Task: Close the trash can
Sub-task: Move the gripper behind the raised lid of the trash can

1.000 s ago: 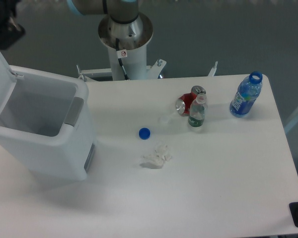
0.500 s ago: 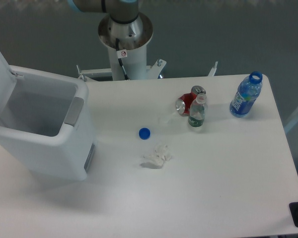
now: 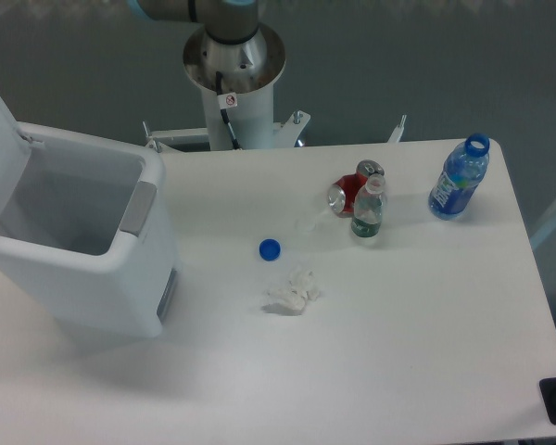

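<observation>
Trash can (image 3: 83,260) stands open, lid (image 3: 0,139) raised at left. Gripper out of frame; state undeterminable. Closing not begun; next move likely requires pushing lid down.

Arm base column (image 3: 233,69) stands upright just beyond the tabletop's far edge. One blue-ringed joint (image 3: 181,9) shows at top of frame. Gripper out of view.
</observation>
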